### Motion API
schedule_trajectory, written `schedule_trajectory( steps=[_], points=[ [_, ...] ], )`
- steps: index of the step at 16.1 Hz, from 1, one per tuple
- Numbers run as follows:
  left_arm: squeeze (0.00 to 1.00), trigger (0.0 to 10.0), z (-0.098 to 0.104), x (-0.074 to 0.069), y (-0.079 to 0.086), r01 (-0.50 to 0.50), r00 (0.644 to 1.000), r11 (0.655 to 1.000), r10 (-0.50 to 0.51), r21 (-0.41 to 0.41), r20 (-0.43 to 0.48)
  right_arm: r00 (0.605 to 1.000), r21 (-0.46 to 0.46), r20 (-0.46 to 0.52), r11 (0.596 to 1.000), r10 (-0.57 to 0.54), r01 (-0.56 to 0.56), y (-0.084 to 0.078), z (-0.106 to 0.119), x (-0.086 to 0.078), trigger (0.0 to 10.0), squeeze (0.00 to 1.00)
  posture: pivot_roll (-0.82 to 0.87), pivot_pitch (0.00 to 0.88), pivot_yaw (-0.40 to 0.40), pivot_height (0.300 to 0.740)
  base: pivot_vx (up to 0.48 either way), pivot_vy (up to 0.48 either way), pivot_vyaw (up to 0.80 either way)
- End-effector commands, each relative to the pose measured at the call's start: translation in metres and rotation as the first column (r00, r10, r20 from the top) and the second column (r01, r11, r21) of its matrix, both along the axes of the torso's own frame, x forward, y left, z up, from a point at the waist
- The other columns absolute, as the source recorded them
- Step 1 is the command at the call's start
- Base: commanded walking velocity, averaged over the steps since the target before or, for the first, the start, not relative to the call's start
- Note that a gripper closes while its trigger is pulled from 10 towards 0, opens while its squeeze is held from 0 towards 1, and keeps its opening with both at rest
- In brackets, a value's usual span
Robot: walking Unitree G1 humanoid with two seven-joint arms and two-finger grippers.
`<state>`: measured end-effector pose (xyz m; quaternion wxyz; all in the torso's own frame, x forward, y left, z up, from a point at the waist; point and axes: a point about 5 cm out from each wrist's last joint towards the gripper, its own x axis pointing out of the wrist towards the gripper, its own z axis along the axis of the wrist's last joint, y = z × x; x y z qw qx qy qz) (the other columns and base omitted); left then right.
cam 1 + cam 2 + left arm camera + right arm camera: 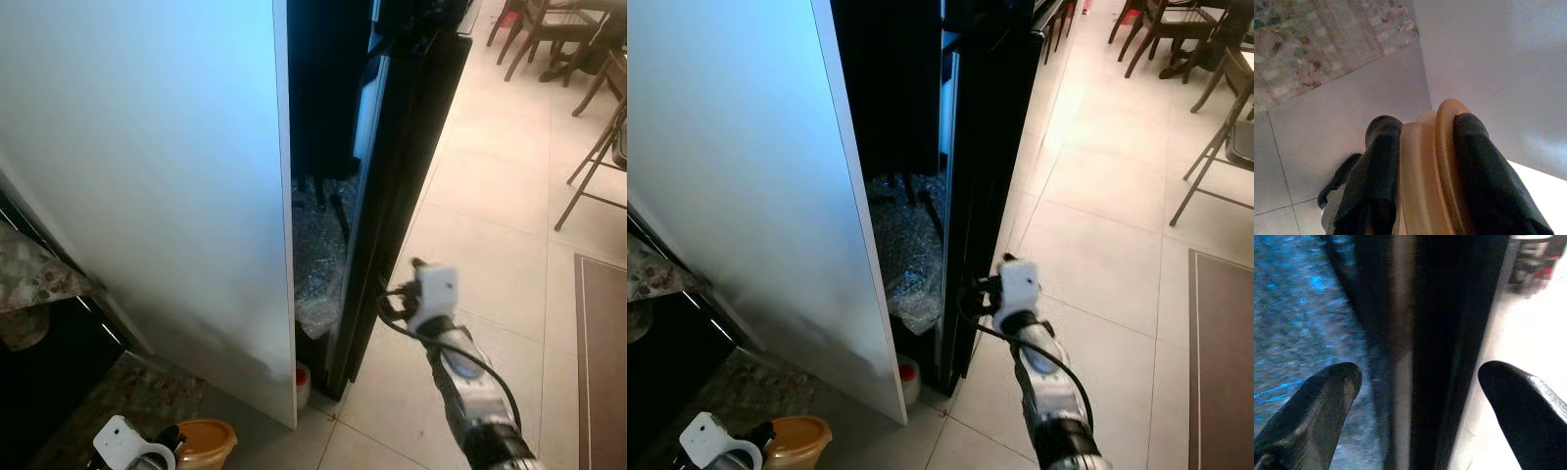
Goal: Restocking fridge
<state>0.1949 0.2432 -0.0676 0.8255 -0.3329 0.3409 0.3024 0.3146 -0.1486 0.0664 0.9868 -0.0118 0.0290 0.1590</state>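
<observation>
The black fridge door point(407, 166) stands slightly ajar beside a tall white panel point(157, 166), with a dark gap between them. My right gripper point(384, 294) is at the door's edge, low down. In the right wrist view its fingers point(1327, 401) are open, one on each side of the door edge point(1415, 357). My left gripper point(1420, 161) is low at my left side, shut on a tan lidded container point(206, 443). In the left wrist view the black fingers point(1376, 166) clamp the container's rim point(1427, 161).
Crinkled bubble wrap point(318, 255) fills the lower part of the gap. A small red-topped item point(302, 377) sits on the floor at the gap's foot. A patterned cloth is at left. Wooden chairs point(563, 34) stand on the tiled floor at far right, with a brown mat point(600, 343).
</observation>
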Motion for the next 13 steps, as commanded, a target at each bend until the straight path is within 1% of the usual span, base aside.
schedule_trajectory(
  steps=[1,2,3,4,7,11,12,13],
  points=[
    [0.00,10.0,-0.002,-0.003,-0.001,0.004,1.000,1.000,-0.004,0.005,-0.014,0.999,-0.006,-0.027,1.000,0.020,-0.020,0.001,-0.004,-0.001,10.0,1.00,-0.01,0.016,0.005,0.740,0.000,0.000,0.00],
    [0.00,10.0,-0.002,-0.002,-0.001,0.005,1.000,1.000,-0.005,0.007,-0.014,0.999,-0.030,-0.047,1.000,-0.003,0.002,-0.002,-0.004,0.004,10.0,1.00,-0.01,0.017,0.006,0.740,0.000,0.000,0.00],
    [0.00,10.0,-0.002,-0.002,-0.001,0.006,1.000,1.000,-0.006,0.007,-0.014,0.999,-0.033,-0.047,0.999,-0.012,0.010,-0.003,-0.003,0.005,10.0,0.48,-0.01,0.017,0.006,0.740,0.000,0.000,0.00],
    [0.00,10.0,-0.001,-0.002,-0.001,0.006,1.000,1.000,-0.006,0.007,-0.012,0.999,-0.052,-0.032,0.999,-0.010,0.008,-0.005,0.000,0.009,10.0,0.00,-0.01,0.019,0.008,0.740,0.000,0.000,0.00],
    [0.00,10.0,-0.001,-0.001,-0.002,0.013,1.000,1.000,-0.013,0.007,-0.013,0.999,-0.049,-0.020,0.998,-0.030,0.029,-0.008,0.007,0.016,10.0,0.00,-0.02,0.017,0.009,0.740,0.000,0.000,0.00],
    [0.00,10.0,-0.001,0.000,-0.004,0.017,1.000,1.000,-0.017,0.003,-0.007,0.999,-0.037,-0.046,0.999,0.008,-0.009,-0.003,0.004,0.017,10.0,0.00,-0.01,0.017,0.008,0.740,0.000,0.000,0.00],
    [0.00,10.0,-0.001,0.000,-0.004,0.019,1.000,1.000,-0.019,0.004,-0.009,0.997,-0.031,-0.067,0.998,0.043,-0.045,0.000,0.002,0.017,10.0,0.00,-0.01,0.017,0.008,0.740,0.000,0.000,0.00],
    [0.00,10.0,-0.001,0.000,-0.004,0.019,1.000,1.000,-0.019,0.004,-0.009,0.997,-0.034,-0.067,0.998,0.049,-0.051,0.001,0.002,0.017,10.0,0.00,-0.01,0.017,0.008,0.740,0.000,0.000,0.00]
  ],
)
